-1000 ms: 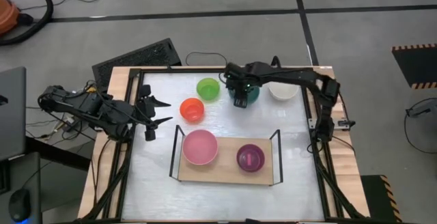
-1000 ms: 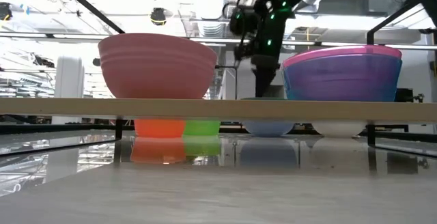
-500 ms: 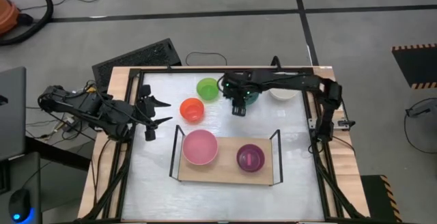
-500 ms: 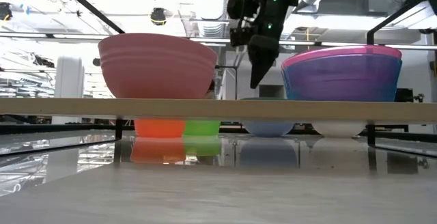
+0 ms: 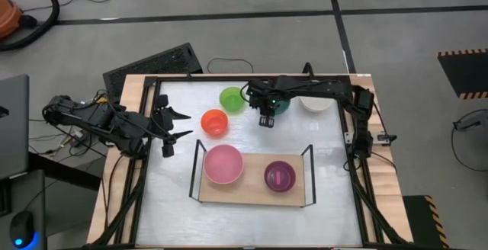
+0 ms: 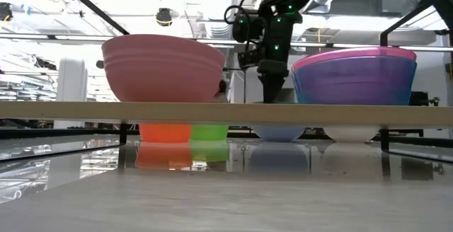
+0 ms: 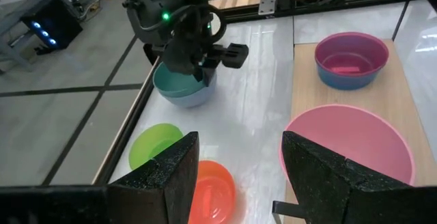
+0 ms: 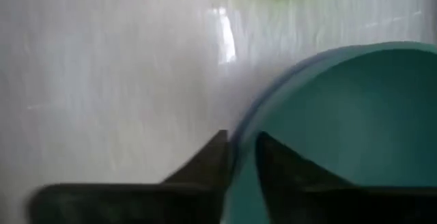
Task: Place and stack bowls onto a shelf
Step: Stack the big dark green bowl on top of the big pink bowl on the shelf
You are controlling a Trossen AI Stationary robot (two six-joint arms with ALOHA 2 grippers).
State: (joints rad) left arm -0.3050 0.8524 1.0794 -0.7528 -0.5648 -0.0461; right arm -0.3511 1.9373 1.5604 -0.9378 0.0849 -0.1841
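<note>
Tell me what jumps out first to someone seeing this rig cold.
The right gripper pinches the rim of the teal bowl at the table's far side, beside the green bowl. On the shelf sit a big pink bowl and a purple stack. The left gripper waits open near the table's left edge.

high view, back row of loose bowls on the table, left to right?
orange-red bowl → green bowl → teal bowl, its rim between the right gripper's fingers → white bowl. The left gripper waits open at the table's left edge.
</note>
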